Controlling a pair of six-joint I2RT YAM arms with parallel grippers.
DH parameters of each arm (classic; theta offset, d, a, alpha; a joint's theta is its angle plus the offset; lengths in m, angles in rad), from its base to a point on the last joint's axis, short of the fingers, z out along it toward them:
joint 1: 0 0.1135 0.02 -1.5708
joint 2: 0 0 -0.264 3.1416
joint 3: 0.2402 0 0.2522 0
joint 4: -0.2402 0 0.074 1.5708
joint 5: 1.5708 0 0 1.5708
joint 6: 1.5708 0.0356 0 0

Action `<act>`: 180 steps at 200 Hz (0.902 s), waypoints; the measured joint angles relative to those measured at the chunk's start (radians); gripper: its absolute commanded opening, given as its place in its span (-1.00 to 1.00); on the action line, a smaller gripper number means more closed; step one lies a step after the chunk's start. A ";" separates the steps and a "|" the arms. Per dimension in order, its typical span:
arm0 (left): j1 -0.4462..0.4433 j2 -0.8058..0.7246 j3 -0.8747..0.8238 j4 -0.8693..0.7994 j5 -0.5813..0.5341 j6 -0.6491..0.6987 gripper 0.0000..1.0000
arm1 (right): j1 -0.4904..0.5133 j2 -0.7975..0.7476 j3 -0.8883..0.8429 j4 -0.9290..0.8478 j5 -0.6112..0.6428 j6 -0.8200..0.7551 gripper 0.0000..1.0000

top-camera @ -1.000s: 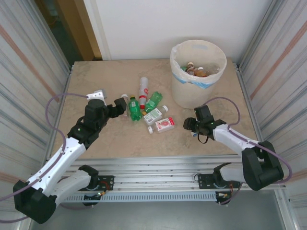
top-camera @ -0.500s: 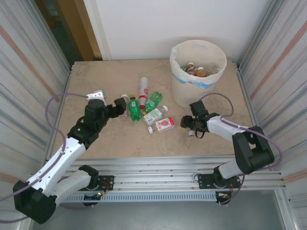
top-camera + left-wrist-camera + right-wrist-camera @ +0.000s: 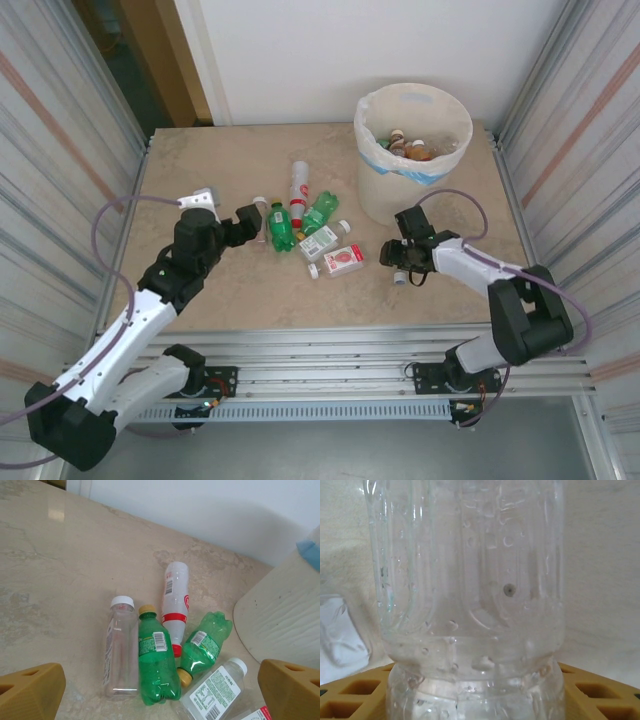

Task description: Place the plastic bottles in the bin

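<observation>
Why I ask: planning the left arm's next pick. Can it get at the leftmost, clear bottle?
Probably yes: the left gripper is open, facing the clear bottle, with bare table on its left; the nearer green bottle lies close against its right.

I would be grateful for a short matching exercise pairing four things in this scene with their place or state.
Things:
1. bin
2. left gripper
3. red-banded bottle
4. clear bottle

States:
A. held by the right gripper
B. lying on its side, untouched
C. wide open, holding nothing
D. upright, bottles already inside

Pairs: 1-D, 2-C, 3-B, 4-A
</observation>
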 measured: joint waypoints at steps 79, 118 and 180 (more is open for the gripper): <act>0.000 -0.027 0.001 0.002 -0.008 0.020 0.97 | 0.055 -0.406 0.220 -0.398 0.072 -0.001 -0.44; 0.000 -0.036 0.009 0.000 -0.011 0.039 0.98 | 0.057 -0.427 0.490 -0.533 0.082 -0.045 -0.37; 0.000 -0.041 0.018 0.001 -0.003 0.056 0.98 | -0.065 -0.119 0.963 -0.522 0.029 -0.206 -0.37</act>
